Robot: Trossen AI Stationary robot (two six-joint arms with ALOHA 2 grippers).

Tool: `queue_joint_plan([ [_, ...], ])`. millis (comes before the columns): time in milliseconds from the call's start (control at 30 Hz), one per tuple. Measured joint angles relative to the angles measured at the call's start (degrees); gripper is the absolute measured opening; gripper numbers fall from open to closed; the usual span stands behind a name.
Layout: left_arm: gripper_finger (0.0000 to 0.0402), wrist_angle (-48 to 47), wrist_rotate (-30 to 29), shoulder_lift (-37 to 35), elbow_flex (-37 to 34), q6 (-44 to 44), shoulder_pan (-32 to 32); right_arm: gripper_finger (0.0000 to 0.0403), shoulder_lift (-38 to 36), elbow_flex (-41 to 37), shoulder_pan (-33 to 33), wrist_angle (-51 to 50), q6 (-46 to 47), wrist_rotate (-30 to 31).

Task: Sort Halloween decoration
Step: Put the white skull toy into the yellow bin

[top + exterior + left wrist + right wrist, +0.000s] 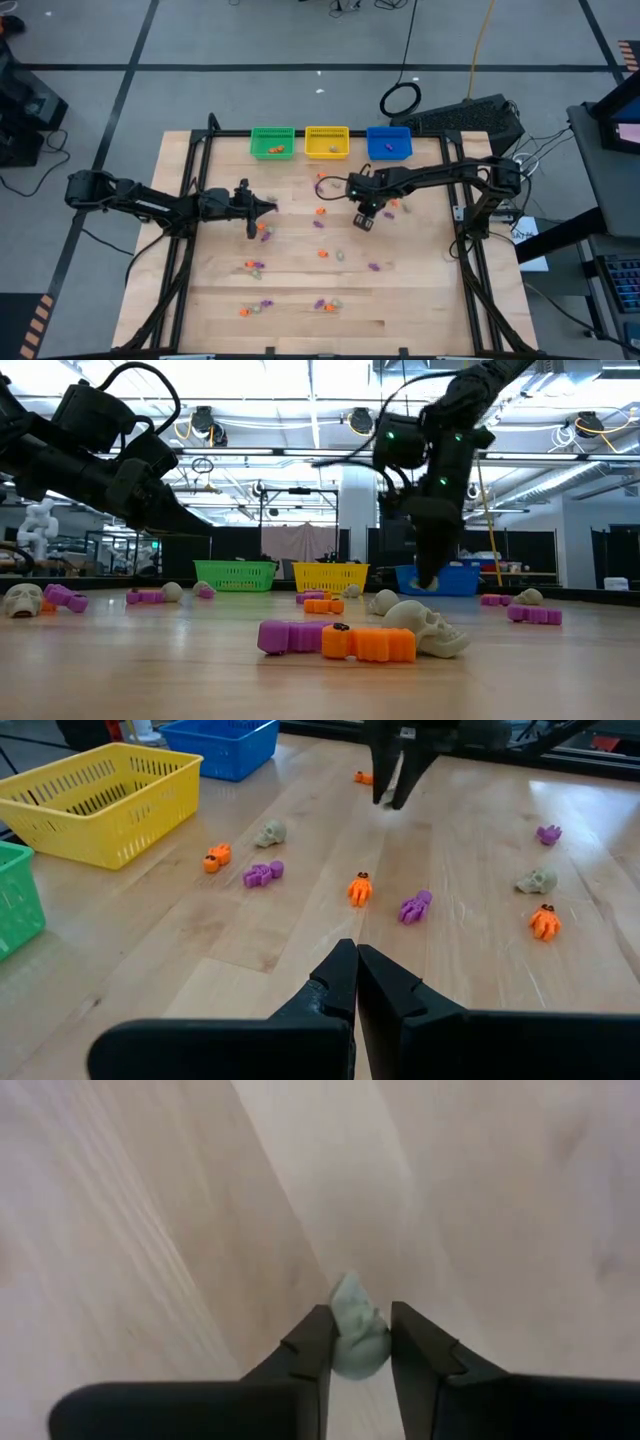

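- You are early in the sort: the green basket (272, 141) along the bench's (420, 300) far edge holds an orange piece or two, the yellow basket (326, 141) a small item that looks pale, and the blue basket (389, 142) a purple one, though the overhead view is too coarse to count them.
- Most of the Halloween decoration trinkets (322, 253) lie loose across the middle of the bench and toward its near edge: orange, purple and pale skull pieces, well over a dozen left to move.
- Your right end effector (357, 1342) is moving just above the bench right of center, its fingers closed onto a pale skull trinket (355, 1330) that sits between them; it is already lifted.
- Your left end effector (356, 970) hangs above the bench left of center, fingers pressed together and empty.
- On these views, the pale piece belongs in one of the far-edge baskets, likely the yellow.
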Motion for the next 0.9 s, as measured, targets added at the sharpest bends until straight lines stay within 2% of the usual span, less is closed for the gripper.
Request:
queue_joint_plan([
  [167,0.0012,-0.01,0.0,0.02,0.0,0.0,0.0,0.005,0.0,6.09,-0.96,-0.03,-2.42,0.06],
  [367,0.0012,0.01,0.0,0.02,0.0,-0.09,0.0,0.005,4.08,17.54,-7.49,-0.3,-5.6,1.95],
  [733,0.0012,0.04,0.0,0.02,0.0,-0.11,0.0,0.0049,24.91,47.15,-20.43,-7.82,-16.86,1.71],
  [900,0.0012,0.02,0.0,0.0,0.0,-0.1,0.0,0.0049,32.99,54.14,-23.91,-8.9,-17.44,-5.28],
])
